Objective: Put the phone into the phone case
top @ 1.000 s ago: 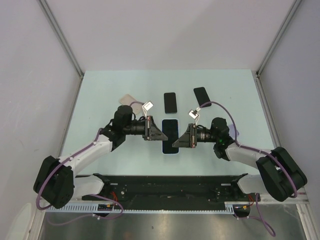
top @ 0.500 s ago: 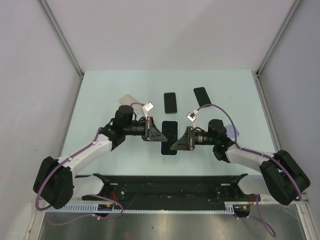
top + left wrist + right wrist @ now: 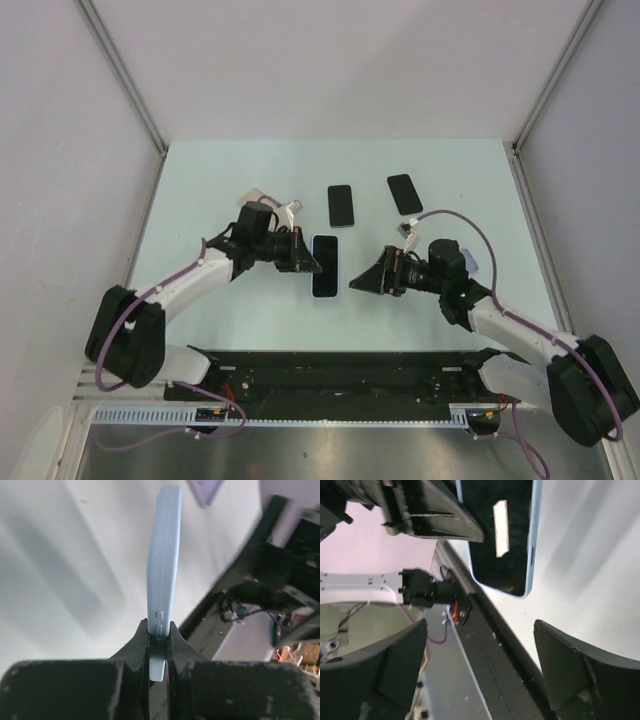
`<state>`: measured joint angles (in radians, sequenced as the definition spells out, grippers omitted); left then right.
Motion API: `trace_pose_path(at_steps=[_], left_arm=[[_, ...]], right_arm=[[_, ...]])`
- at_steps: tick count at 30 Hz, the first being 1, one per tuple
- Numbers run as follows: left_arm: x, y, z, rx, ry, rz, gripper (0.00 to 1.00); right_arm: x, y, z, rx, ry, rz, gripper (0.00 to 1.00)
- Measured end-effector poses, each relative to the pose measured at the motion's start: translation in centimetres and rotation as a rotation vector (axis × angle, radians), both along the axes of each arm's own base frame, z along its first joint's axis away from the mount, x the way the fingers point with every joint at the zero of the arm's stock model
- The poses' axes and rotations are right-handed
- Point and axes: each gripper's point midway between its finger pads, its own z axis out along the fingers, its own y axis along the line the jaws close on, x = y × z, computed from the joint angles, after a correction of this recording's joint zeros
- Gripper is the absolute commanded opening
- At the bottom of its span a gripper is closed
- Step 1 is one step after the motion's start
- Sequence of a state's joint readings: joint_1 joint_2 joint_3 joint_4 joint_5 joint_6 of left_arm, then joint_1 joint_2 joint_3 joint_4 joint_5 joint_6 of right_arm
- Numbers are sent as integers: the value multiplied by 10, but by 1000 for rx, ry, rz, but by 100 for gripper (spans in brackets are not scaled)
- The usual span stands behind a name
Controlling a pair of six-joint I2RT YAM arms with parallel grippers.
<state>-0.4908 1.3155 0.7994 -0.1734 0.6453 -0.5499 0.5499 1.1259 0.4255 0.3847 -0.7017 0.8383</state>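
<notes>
A black phone sits inside a light-blue phone case (image 3: 325,266), a little left of the table's middle. My left gripper (image 3: 308,262) is shut on the case's left edge. In the left wrist view the case (image 3: 164,555) shows edge-on, side buttons visible, pinched between the jaws of the left gripper (image 3: 157,632). It seems to be held well above the table, casting a shadow. My right gripper (image 3: 362,284) stands open to the right of the case, apart from it. The right wrist view shows the phone's dark screen (image 3: 500,530) beyond the wide-open right gripper (image 3: 480,625).
Two more black phones (image 3: 341,205) (image 3: 404,193) lie further back on the table. A tan case (image 3: 255,196) lies behind the left arm. A lavender item (image 3: 470,262) sits by the right arm. The black base rail (image 3: 340,365) runs along the near edge.
The right gripper has opened, let go of the cased phone and drawn back to the right. The left gripper has carried the cased phone slightly left and back.
</notes>
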Motion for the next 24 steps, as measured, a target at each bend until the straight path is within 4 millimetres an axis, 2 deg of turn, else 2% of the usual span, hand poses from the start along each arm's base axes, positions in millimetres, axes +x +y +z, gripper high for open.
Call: trace_pose_path(at_steps=[1, 7, 12, 16, 20, 24], left_arm=[[8, 5, -9, 29, 18, 20, 0], [56, 24, -55, 148, 129, 84, 0], [80, 24, -72, 167, 182, 91, 1], [81, 17, -75, 143, 208, 70, 5], [75, 14, -79, 126, 239, 59, 13], [65, 14, -89, 129, 276, 54, 18]], right_arm=[[4, -6, 4, -9, -17, -35, 99], [17, -37, 16, -64, -104, -193, 100], [24, -57, 0, -142, -73, -261, 99], [25, -70, -14, -208, -33, -290, 99], [27, -77, -21, -240, -21, -310, 98], [28, -82, -24, -253, -13, -324, 98]])
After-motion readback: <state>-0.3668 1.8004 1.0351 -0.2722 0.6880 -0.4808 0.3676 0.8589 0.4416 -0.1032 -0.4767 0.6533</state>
